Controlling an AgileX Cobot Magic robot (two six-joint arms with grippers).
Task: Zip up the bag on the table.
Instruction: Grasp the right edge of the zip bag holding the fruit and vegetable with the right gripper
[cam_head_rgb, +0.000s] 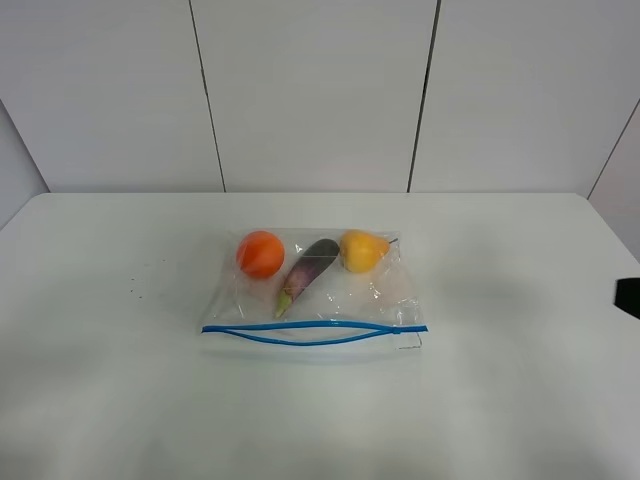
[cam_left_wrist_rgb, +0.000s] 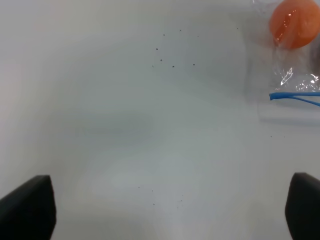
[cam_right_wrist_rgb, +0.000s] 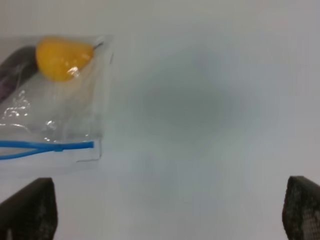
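Observation:
The clear bag (cam_head_rgb: 385, 290) lies flat in the middle of the white table (cam_head_rgb: 100, 300). Inside it are an orange (cam_head_rgb: 260, 253), a purple eggplant (cam_head_rgb: 308, 272) and a yellow pear (cam_head_rgb: 362, 250). Its blue zipper strip (cam_head_rgb: 315, 332) runs along the near edge and gapes in the middle. My left gripper (cam_left_wrist_rgb: 165, 210) is open and empty above bare table, left of the bag's corner; the orange (cam_left_wrist_rgb: 294, 22) and the zipper end (cam_left_wrist_rgb: 295, 96) show there. My right gripper (cam_right_wrist_rgb: 165, 210) is open and empty, right of the bag; the pear (cam_right_wrist_rgb: 62, 57) and zipper (cam_right_wrist_rgb: 47, 146) show there.
A dark part of the right arm (cam_head_rgb: 628, 297) shows at the right edge of the high view. Small dark specks (cam_head_rgb: 135, 290) dot the table left of the bag. Grey wall panels (cam_head_rgb: 310, 90) stand behind the table's far edge.

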